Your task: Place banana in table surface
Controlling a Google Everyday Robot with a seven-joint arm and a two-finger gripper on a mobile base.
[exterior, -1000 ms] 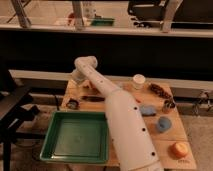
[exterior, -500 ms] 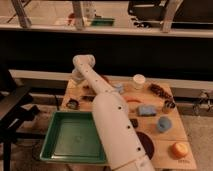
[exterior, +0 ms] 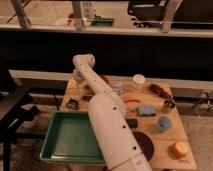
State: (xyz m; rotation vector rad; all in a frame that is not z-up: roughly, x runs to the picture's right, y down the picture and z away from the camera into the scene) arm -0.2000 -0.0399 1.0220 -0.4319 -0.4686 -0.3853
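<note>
**Q:** Jaws first: clenched or released?

**A:** Can't tell. The gripper seems to be the pale part low at about 11 o'clock over the table surface, just under the bend of the white arm. Nothing shows how it stands, or whether it holds anything.

**Q:** And the banana?

**A:** I can't pick it out. No pale curved fruit lies in plain sight on the wood. It may be at the gripper or hidden behind the arm. So I judge the placing is not yet shown as done. What is left is to grip it, set it on bare planks and let go.

**Q:** What is the landing spot like?

**A:** Light tan wood, flat and matte, with faint plank grain. Much of it is taken up. A white cup stands at 12 o'clock and an orange-red stick lies near the centre. A soft-looking blue pad and a blue round thing sit toward 3 o'clock. A dark red-brown bowl is at 6 o'clock, with a glossy orange object at 5.

**Q:** The green thing?

**A:** That is a smooth plastic tray, rectangular with a raised rim, off the table's 8 o'clock side.
</note>
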